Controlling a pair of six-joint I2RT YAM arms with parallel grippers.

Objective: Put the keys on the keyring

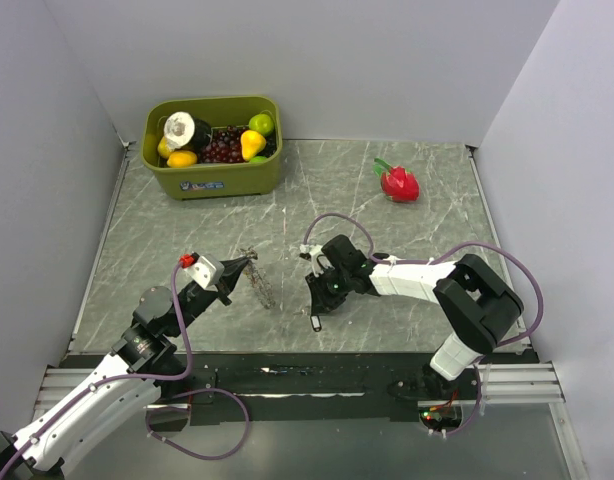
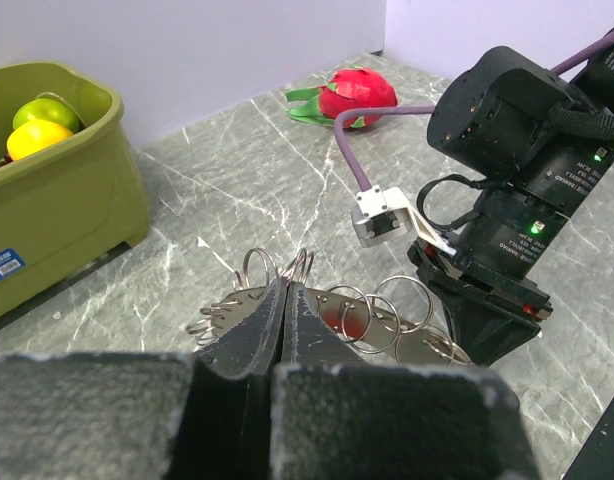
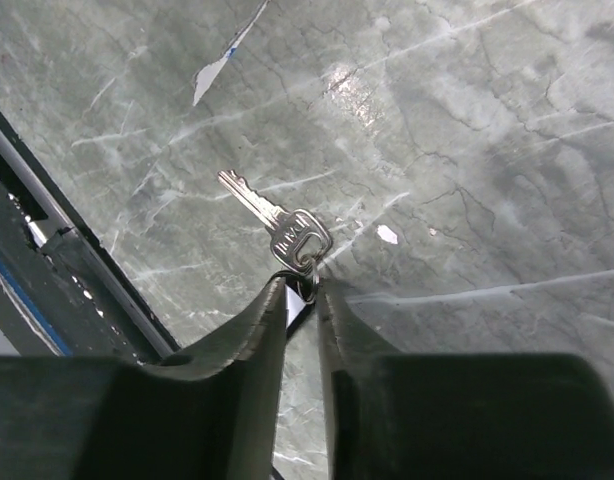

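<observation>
Left fingers (image 2: 249, 335) clamp shiny keyring (image 2: 372, 320) loops; right fingers (image 3: 262, 330) close on flat silvery key (image 3: 287, 228); green plastic bin (image 1: 212, 178) holds fruit (image 1: 252, 143).

Left pincer (image 2: 287, 298) clamping keyring (image 2: 387, 312), green bin (image 2: 67, 220) beyond

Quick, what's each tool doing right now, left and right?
Left tool: closed, holding the keyring.
Right tool: closing on a key.
</observation>
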